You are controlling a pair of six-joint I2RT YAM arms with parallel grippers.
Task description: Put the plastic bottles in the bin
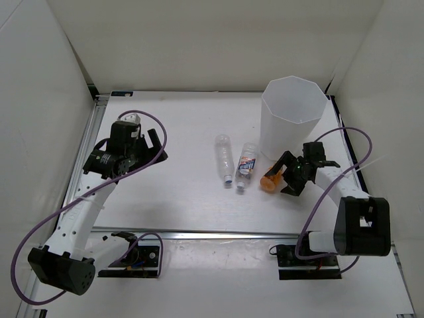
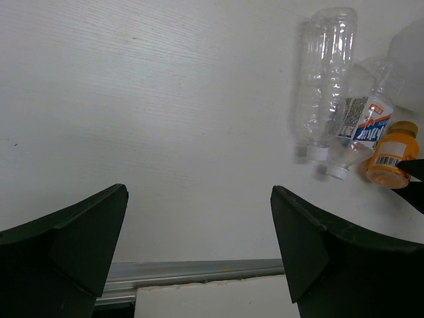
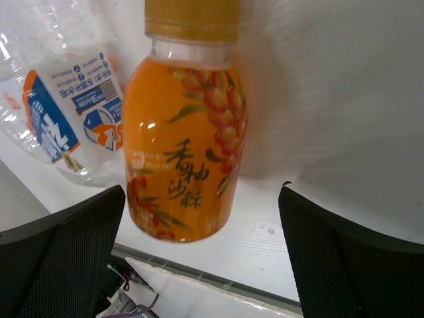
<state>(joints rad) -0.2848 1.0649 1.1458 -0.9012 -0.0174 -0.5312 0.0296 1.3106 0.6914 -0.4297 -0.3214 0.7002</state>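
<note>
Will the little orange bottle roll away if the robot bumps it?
Probably. The orange bottle is round and lies on its side, so a sideways nudge would likely roll it. It looks full of juice, so it may feel heavy for its size. Its smooth plastic might slip a little in the open right gripper.

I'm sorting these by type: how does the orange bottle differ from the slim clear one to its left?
The orange bottle is short and orange-filled; the slim clear bottle is longer and looks empty. The orange bottle's cap is orange, the slim clear bottle's is white. The open right gripper straddles the orange bottle; no gripper is near the slim clear bottle. Both lie flat on the table.
</note>
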